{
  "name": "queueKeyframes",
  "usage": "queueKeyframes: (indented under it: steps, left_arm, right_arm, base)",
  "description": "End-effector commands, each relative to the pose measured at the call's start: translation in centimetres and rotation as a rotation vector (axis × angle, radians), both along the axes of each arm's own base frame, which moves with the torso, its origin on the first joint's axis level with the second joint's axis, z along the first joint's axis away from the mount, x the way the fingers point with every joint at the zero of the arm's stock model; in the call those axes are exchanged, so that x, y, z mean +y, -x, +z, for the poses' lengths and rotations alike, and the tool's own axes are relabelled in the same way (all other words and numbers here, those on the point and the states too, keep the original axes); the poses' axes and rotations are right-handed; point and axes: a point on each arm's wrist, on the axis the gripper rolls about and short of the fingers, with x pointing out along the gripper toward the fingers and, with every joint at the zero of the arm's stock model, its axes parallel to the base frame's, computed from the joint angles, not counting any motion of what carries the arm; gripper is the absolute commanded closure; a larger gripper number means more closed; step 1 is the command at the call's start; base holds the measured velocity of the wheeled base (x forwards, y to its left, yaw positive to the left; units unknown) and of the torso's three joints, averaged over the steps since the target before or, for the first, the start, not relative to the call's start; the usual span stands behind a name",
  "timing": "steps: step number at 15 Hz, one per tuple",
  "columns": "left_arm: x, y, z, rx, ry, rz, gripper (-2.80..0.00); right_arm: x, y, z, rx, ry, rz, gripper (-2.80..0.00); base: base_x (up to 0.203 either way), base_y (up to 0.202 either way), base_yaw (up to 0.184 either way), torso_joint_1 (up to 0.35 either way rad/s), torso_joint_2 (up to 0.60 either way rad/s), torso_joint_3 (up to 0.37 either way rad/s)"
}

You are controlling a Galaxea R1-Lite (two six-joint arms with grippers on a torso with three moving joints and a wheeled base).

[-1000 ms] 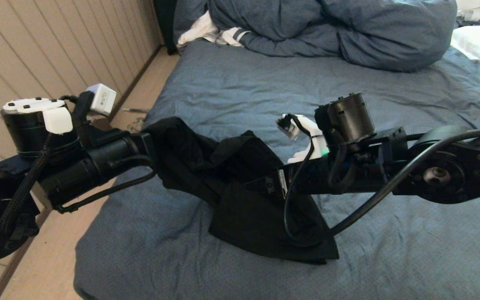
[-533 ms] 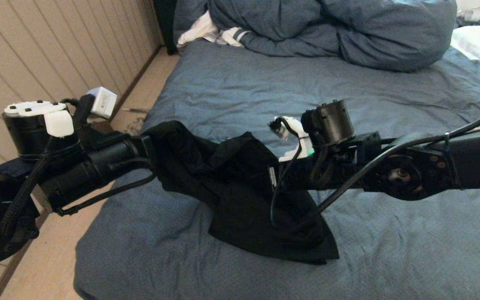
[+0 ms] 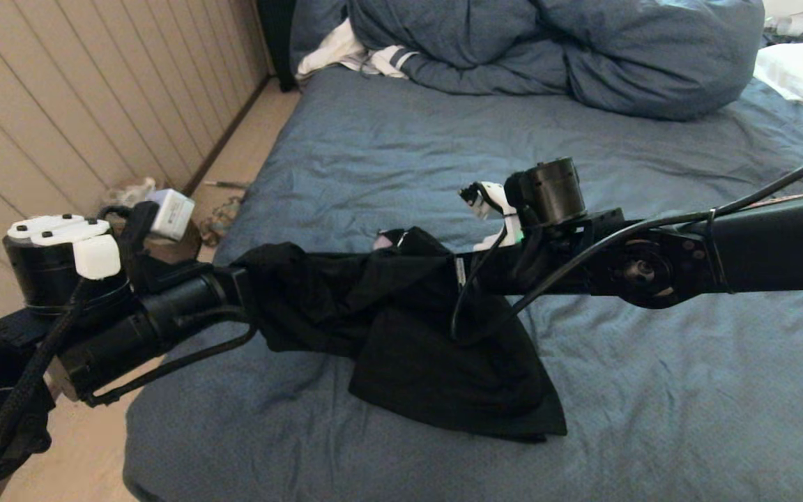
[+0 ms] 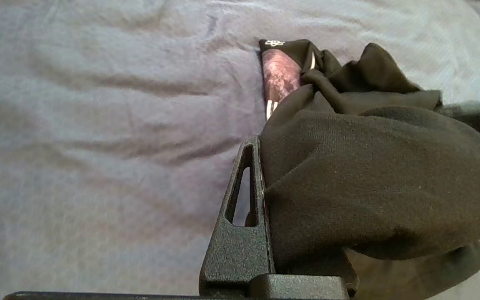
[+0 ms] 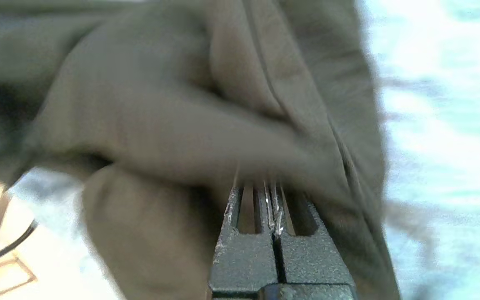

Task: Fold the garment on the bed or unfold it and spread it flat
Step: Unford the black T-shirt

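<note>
Garment (image 3: 436,362) held aloft between both claws, lower part on the bed (image 3: 652,390).
Soft, light, limp; left claw (image 4: 261,183) and right claw (image 5: 272,196) clamped on cloth edges; hems judged the best hold.

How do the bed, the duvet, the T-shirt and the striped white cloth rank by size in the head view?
1. bed, largest
2. duvet
3. T-shirt; it is nearer the camera and bunched between the left gripper and the right gripper, so its rank against the duvet is unsure
4. striped cloth, smallest
</note>
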Motion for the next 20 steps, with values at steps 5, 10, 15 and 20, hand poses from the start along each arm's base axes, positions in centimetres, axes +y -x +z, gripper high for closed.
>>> queueKeyframes:
  steps: [5, 10, 15, 20]
  left_arm:
    - [0.6, 1.2, -1.3, -0.004, 0.002, 0.028, 0.0]
    - [1.0, 2.1, -2.0, -0.001, 0.001, 0.031, 0.0]
    - [1.0, 2.2, -2.5, 0.017, -0.004, 0.031, 0.0]
    - [1.0, 2.3, -2.9, 0.032, 0.016, 0.031, 0.0]
  right_arm:
    - [-1.2, -1.3, 1.0, -0.047, -0.013, -0.081, 0.0]
    - [-1.7, -1.8, 1.6, -0.069, -0.016, -0.125, 0.0]
    - [-3.3, -2.6, 2.8, -0.086, -0.06, -0.185, 0.0]
    - [-2.9, -2.8, 4.3, -0.127, -0.094, -0.179, 0.0]
  base:
    - [0.0, 0.0, 0.0, 0.0, 0.0, 0.0]
    - [0.0, 0.0, 0.0, 0.0, 0.0, 0.0]
    - [0.0, 0.0, 0.0, 0.0, 0.0, 0.0]
    - [0.0, 0.0, 0.0, 0.0, 0.0, 0.0]
